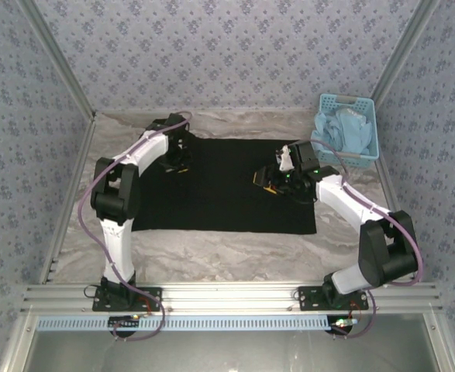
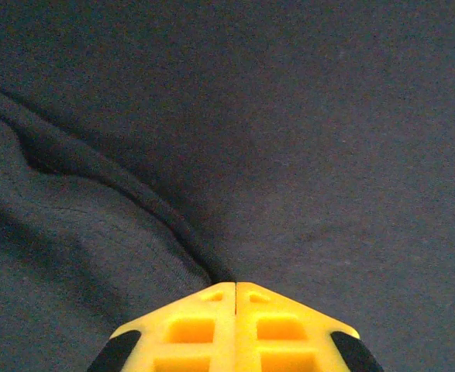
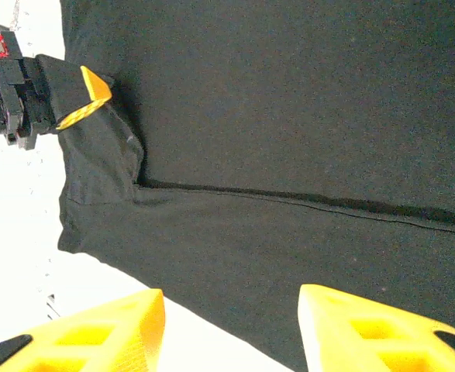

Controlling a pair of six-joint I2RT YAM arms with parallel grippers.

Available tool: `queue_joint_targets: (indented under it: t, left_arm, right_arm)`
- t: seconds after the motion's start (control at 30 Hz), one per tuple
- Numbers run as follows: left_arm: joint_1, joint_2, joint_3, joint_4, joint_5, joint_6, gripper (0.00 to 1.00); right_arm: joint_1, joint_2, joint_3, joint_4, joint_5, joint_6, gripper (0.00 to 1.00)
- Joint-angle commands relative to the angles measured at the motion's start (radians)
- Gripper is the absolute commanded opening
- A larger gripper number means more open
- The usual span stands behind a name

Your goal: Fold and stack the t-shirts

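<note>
1. Slippage is your main risk: the left hand (image 1: 179, 164), fingers pressed together on a thin fold at the far-left corner of the t-shirt (image 1: 227, 194), could lose it if you pull quickly.
2. Uneven lifting would skew the fold, since the right hand (image 3: 231, 310) hangs with fingers apart over the right part, gripping nothing.
3. Your t-shirt lies flat on the table (image 1: 211, 248), plain side up, long axis running left to right; the collar end cannot be told.
</note>
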Motion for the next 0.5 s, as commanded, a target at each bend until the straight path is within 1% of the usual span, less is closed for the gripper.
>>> queue_joint_targets:
  t: [0.0, 0.03, 0.07, 0.1, 0.17, 0.23, 0.3, 0.33, 0.4, 0.47]
  left_arm:
    - [-0.003, 0.001, 0.015, -0.006, -0.020, 0.043, 0.23]
    - [-0.005, -0.010, 0.013, -0.006, -0.036, 0.043, 0.41]
    - [-0.007, -0.029, 0.011, -0.009, -0.057, 0.040, 0.54]
    - [-0.007, -0.058, 0.004, -0.011, -0.081, 0.032, 0.61]
    - [0.003, -0.126, -0.037, -0.014, -0.115, -0.001, 0.62]
    - [0.041, -0.202, -0.127, 0.007, -0.092, -0.055, 0.60]
    - [0.105, -0.263, -0.255, 0.056, -0.019, -0.118, 0.54]
    - [0.131, -0.279, -0.306, 0.076, 0.000, -0.139, 0.51]
    - [0.188, -0.293, -0.392, 0.108, 0.034, -0.189, 0.41]
    - [0.240, -0.289, -0.450, 0.133, 0.072, -0.253, 0.36]
  right_arm:
    - [-0.004, 0.016, 0.007, -0.033, 0.006, 0.015, 0.51]
    - [-0.005, 0.015, 0.003, -0.042, 0.020, 0.023, 0.51]
    - [-0.007, 0.011, -0.005, -0.046, 0.033, 0.031, 0.52]
    - [-0.008, 0.003, -0.013, -0.056, 0.061, 0.037, 0.52]
    - [-0.012, -0.023, -0.034, -0.095, 0.147, 0.058, 0.53]
    - [-0.029, -0.029, -0.065, -0.114, 0.195, 0.082, 0.53]
    - [-0.054, -0.006, -0.082, -0.145, 0.216, 0.089, 0.51]
    - [-0.057, 0.011, -0.079, -0.169, 0.232, 0.082, 0.50]
    - [-0.061, 0.048, -0.067, -0.207, 0.253, 0.069, 0.47]
    - [-0.061, 0.076, -0.065, -0.217, 0.267, 0.062, 0.45]
